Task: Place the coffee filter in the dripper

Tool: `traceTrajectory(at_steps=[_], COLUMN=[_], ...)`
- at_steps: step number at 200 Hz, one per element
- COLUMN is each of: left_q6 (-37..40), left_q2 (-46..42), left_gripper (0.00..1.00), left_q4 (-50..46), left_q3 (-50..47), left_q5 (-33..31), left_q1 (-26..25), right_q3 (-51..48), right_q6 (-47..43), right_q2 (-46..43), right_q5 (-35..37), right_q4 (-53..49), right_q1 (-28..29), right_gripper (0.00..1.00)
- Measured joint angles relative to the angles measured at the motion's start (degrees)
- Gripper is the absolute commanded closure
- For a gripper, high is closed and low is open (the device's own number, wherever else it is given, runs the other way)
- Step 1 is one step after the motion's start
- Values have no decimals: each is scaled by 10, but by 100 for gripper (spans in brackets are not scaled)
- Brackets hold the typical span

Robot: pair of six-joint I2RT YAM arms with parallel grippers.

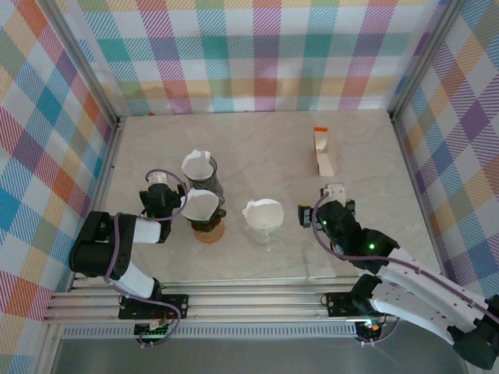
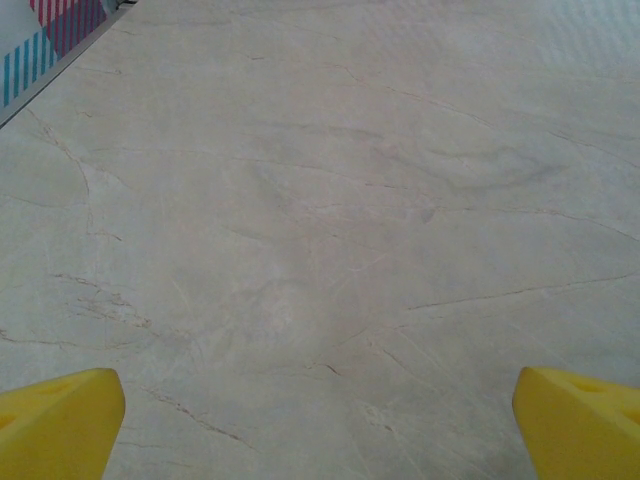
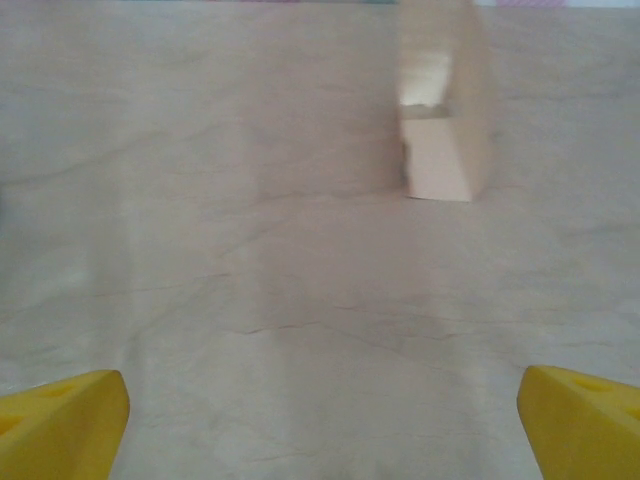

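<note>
Left arm, at 7 o'clock: black joint housings, white link, looped purple cable. Right arm, at 5 o'clock: black wrist bearing a green light, white forearm. Fingertips are yellow wedges.

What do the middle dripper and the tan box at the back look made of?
The middle dripper: clear glass or plastic, glossy; the tabletop shows through it. The tan box: matte cardboard or thin wood, flat dull panels; I cannot tell which.

Tan carton on marble table
</note>
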Motion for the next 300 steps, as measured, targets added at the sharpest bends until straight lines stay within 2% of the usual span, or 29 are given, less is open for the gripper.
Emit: traceTrajectory(at_steps=[28,54,95,126,140,197,212,228,238,300], left_q6=[0,0,0,0,0,0,0,0,0,0], left_q2=[0,0,0,0,0,0,0,0,0,0], left_gripper=[0,0,0,0,0,0,0,0,0,0], left_q4=[0,0,0,0,0,0,0,0,0,0], left_q3=[0,0,0,0,0,0,0,0,0,0], left_q5=[0,0,0,0,0,0,0,0,0,0], left_q1=[0,0,0,0,0,0,0,0,0,0], right_q3=[0,-11,-104,-147,-140,-47,-56,-101,-125,-134], right_q6=[-19,-82,-165,-189,-201,-249,-238,-225,-221,-207], right_q2=[61,130,214,294,329,419,420,424,424,435], right_q5=[18,17,-71,-154,-182,-267,-291,-314,-317,-339], right_q4=[30,119,329,484,521,554,572,656,669,701], right_q1=[-86,-168,-279,-344,-362,-374,-399,-432,-445,-447], right_gripper=[1,1,1,1,1,1,1,1,1,1])
